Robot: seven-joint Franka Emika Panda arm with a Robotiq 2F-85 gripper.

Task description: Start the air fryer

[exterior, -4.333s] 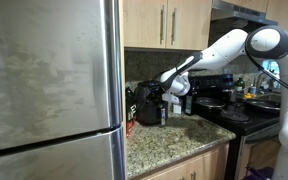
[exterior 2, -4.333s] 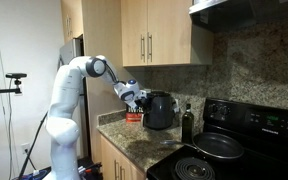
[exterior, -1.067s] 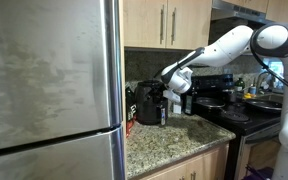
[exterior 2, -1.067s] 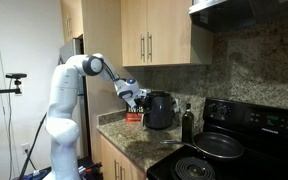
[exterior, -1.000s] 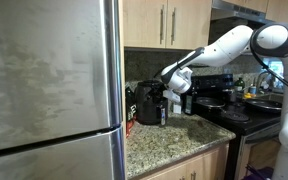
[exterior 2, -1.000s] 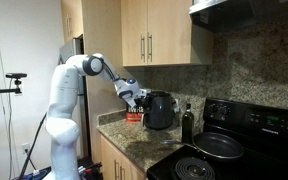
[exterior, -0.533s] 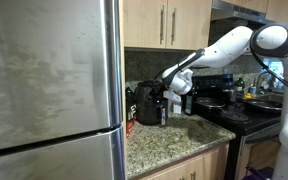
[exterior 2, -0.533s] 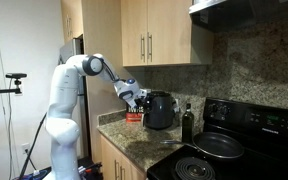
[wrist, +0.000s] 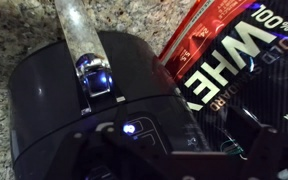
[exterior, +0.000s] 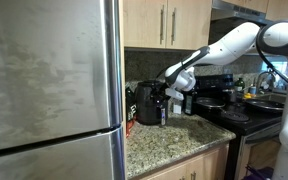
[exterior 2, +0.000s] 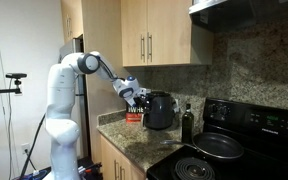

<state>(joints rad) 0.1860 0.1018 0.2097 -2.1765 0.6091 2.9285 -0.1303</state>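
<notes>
Air fryer [wrist: 74, 110], dark, boxy and round-topped, filling most of the wrist view from above. Stands on a speckled granite countertop [wrist: 14, 30], toward the wall. Silvery drawer handle [wrist: 79, 35] reaching out from the fryer's front to the top edge of the wrist view. Small blue light [wrist: 127, 128] glowing on the fryer's top panel, with a second blue glint at the base of the handle.

Gripper [exterior 2: 139, 97] at the end of the white arm, held at the fryer's upper front edge, just above the lit panel. In the wrist view, only dark gripper parts along the bottom edge, over the fryer's top. Claw spread, but impossible to tell whether it touches the fryer.

Just beside the fryer, a red bag [wrist: 234, 50] with large white lettering reading "100% WHEY". Touches or nearly touches the fryer's side in the wrist view.

On the fryer's other side in an exterior view, a dark bottle [exterior 2: 187, 123], upright, near but apart from the fryer. Beyond the bottle, a black stove [exterior 2: 254, 120] with a dark pan [exterior 2: 216, 147] on its cooktop.

Above the fryer, light wooden wall cabinets [exterior 2: 154, 35] with vertical metal handles. Behind the fryer, a dark speckled stone backsplash.

Left of the fryer in an exterior view, a large stainless refrigerator [exterior: 44, 80], closest to the camera, covering the frame's left portion.
</notes>
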